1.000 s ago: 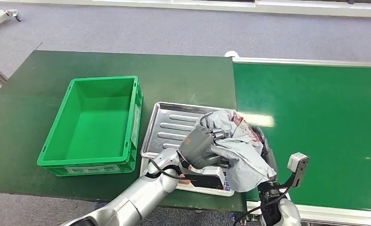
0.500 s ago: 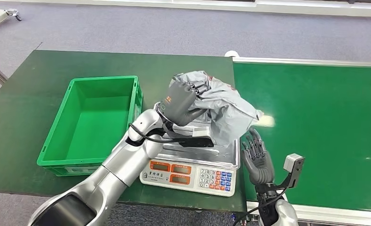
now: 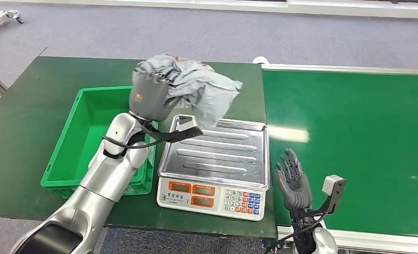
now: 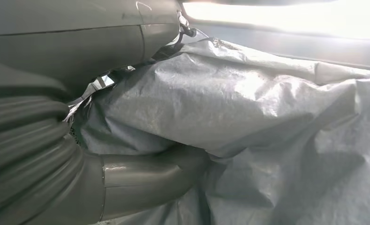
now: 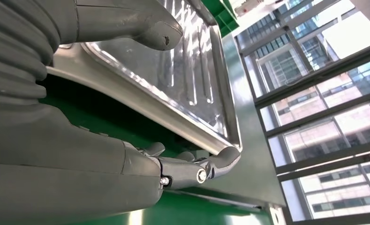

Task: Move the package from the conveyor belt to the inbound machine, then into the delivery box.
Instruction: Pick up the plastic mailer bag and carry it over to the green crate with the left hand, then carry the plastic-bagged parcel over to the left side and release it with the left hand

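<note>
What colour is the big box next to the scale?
Bright green; the box shows best in the head view.

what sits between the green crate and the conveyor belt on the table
The weighing scale, its steel tray bare, sits between the green crate and the conveyor belt, as the head view shows.

Bright even overhead light, glare patch on the conveyor belt (image 3: 294,134) — blown-out window, close wrist views soft.
</note>
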Controlling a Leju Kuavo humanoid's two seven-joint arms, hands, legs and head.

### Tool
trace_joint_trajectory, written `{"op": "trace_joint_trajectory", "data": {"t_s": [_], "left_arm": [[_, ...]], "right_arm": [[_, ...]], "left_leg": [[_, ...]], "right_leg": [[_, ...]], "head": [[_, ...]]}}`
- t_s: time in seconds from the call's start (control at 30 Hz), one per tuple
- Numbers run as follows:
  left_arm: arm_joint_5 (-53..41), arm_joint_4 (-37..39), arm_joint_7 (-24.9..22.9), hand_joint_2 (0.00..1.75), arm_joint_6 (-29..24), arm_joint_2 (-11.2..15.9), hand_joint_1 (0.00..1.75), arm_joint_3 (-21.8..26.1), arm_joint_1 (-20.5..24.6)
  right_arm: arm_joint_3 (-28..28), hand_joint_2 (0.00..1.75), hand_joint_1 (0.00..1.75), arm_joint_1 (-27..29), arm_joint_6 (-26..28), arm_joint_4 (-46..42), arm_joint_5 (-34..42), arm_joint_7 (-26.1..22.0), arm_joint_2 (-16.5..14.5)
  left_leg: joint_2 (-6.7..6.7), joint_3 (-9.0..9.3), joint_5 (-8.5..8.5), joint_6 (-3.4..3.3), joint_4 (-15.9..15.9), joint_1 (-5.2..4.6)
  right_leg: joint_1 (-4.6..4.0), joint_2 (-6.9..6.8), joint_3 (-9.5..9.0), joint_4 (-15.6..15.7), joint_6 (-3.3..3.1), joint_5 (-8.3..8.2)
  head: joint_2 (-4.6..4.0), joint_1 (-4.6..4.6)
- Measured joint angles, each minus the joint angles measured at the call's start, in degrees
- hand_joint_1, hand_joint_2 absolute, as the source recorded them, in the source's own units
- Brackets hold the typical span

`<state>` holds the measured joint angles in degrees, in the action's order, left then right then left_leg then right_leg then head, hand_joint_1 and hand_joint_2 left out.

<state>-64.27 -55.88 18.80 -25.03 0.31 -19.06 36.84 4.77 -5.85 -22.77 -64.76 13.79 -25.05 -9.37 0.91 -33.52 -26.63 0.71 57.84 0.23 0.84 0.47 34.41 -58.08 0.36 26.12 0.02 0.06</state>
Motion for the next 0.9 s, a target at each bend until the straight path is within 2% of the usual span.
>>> {"op": "trace_joint_trajectory", "data": {"t_s": [0.13, 0.23, 0.37, 0.5, 0.63, 0.9], "left_arm": [[1.4, -2.3, 0.3, 1.75, -3.7, 4.2, 1.75, 7.1, -5.7], [2.6, -3.7, 1.3, 1.75, -4.7, 6.3, 1.75, 13.7, -10.3], [3.3, -5.0, 2.4, 1.75, -5.3, 7.3, 1.75, 20.8, -15.0], [3.1, -5.6, 2.3, 1.75, -6.0, 7.6, 1.75, 24.2, -17.3], [3.2, -5.8, 1.9, 1.75, -6.4, 7.7, 0.00, 26.5, -18.5], [10.1, -4.4, 6.8, 1.75, -1.2, 7.2, 0.00, 29.7, -18.9]], "right_arm": [[0.8, 1.75, 0.00, 2.7, 0.5, -2.1, -0.1, -0.1, -0.1], [1.4, 1.75, 0.00, 4.9, 0.6, -3.9, -0.2, -0.2, -0.2], [1.6, 1.75, 0.00, 6.5, 0.4, -5.4, -0.4, -0.4, -0.5], [1.6, 1.75, 0.00, 7.0, 0.3, -6.3, -0.5, -0.4, -0.8], [1.6, 1.75, 0.00, 7.3, 0.3, -6.7, -0.7, -0.8, -0.9], [1.5, 1.75, 0.00, 7.8, 0.6, -8.1, -1.1, -1.3, -1.0]], "left_leg": [[-0.12, 0.02, -0.06, 0.08, 0.0, 0.00], [-0.13, -0.01, -0.08, 0.11, 0.0, 0.03], [-0.11, -0.05, -0.10, 0.09, 0.0, 0.09], [-0.11, -0.07, -0.10, 0.07, 0.0, 0.09], [-0.12, -0.06, -0.10, 0.07, 0.0, 0.08], [-0.11, -0.05, -0.10, 0.09, 0.0, 0.09]], "right_leg": [[-0.03, 0.16, 0.06, 0.0, -0.08, 0.06], [-0.06, 0.18, 0.11, 0.0, -0.14, 0.11], [-0.05, 0.15, 0.14, 0.0, -0.14, 0.14], [-0.02, 0.14, 0.13, 0.0, -0.12, 0.14], [-0.02, 0.14, 0.12, 0.0, -0.11, 0.12], [-0.13, 0.14, 0.13, 0.0, -0.14, 0.11]], "head": [[0.00, -0.01], [0.00, -0.02], [0.00, -0.01], [0.00, -0.01], [0.00, 0.00], [0.00, -0.01]]}}
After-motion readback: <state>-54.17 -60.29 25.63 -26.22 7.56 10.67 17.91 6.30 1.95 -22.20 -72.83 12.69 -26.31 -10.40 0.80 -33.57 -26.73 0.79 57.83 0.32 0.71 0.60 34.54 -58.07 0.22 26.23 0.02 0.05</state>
